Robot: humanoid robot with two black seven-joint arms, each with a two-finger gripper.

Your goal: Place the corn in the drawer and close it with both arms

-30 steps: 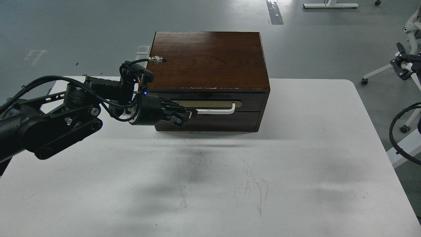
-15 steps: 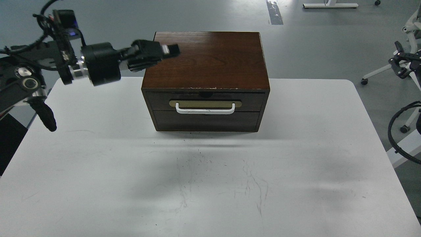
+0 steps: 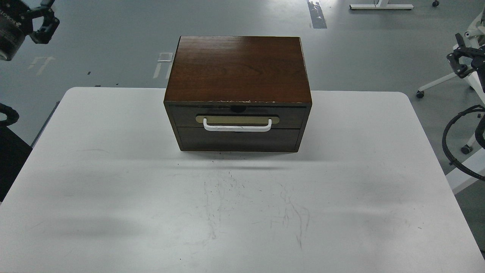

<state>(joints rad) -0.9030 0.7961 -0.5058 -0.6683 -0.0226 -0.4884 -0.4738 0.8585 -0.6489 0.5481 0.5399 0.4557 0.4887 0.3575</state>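
head view: from the robot's head | faces forward and down | table [image 3: 113,170] fills frame | cabinet [image 3: 238,68] centred, mid-distance

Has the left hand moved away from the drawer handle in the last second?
Yes. The left hand has moved up and left, from the white handle to the view's top-left corner, clear of the cabinet.

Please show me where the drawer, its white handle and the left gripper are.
drawer [image 3: 182,115]: head view, on its dark front panel.
white handle [image 3: 237,129]: head view, middle of the bar.
left gripper [image 3: 44,23]: head view, top left corner, between the jaws.
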